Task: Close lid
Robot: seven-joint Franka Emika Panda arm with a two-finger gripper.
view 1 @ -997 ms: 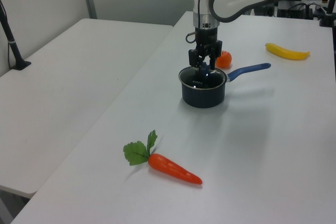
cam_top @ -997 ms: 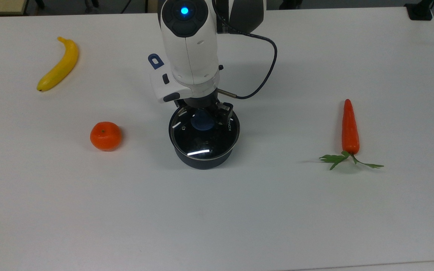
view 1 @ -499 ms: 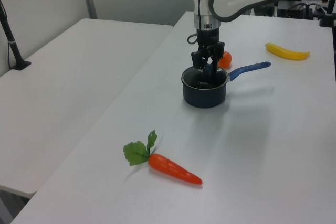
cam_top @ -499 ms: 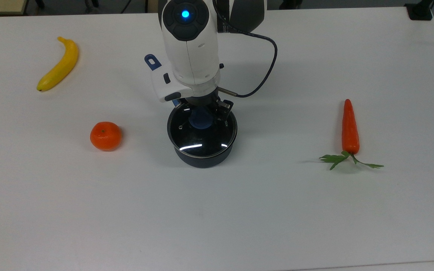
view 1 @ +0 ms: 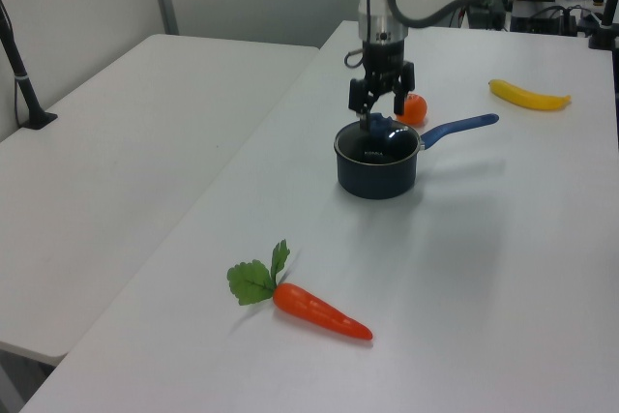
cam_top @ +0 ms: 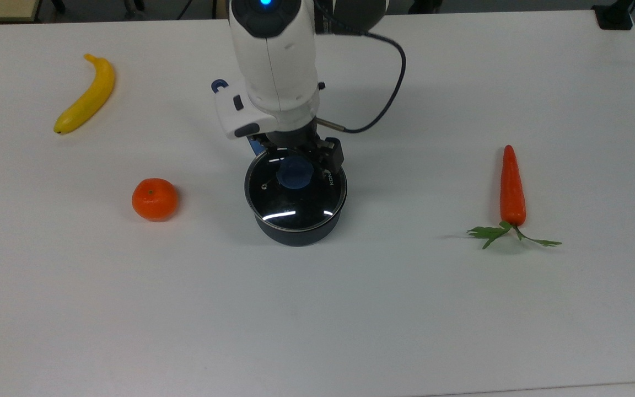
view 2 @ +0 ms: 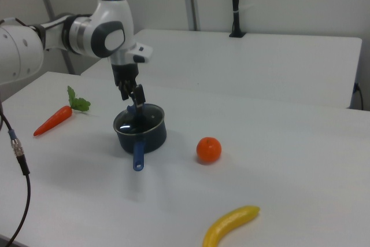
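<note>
Tool (view 1: 381,103) on the white robot arm (cam_top: 273,55) is hanging right above the pot with its two fingers spread apart and nothing between them; in the left view you can see a clear gap between the finger ends, sitting just over the blue knob (cam_top: 294,173).

That round clear glass lid with a metal rim (cam_top: 295,193) is sitting flat on the dark blue saucepan (view 1: 376,166), rim matching rim, so the pot looks covered. You can spot the little steam hole near the edge on the top view's left side of the knob, plus a couple of bright light streaks on the glass. The saucepan's long blue handle (view 1: 458,128) sticks out toward the left view's right, and in the right view it points down toward the camera (view 2: 138,154).

The rest is just fake food spread over the white bench (cam_top: 350,309). Round orange mandarin (cam_top: 154,199) is near the pot on the top view's left, not touching it. Yellow banana (cam_top: 86,95) is well apart, up toward the top view's upper left corner. Orange carrot with green leaves (cam_top: 512,193) lies well off on the top view's right, tip pointing away, leaves toward the camera. A dark cable (cam_top: 389,82) loops off the arm's wrist.
</note>
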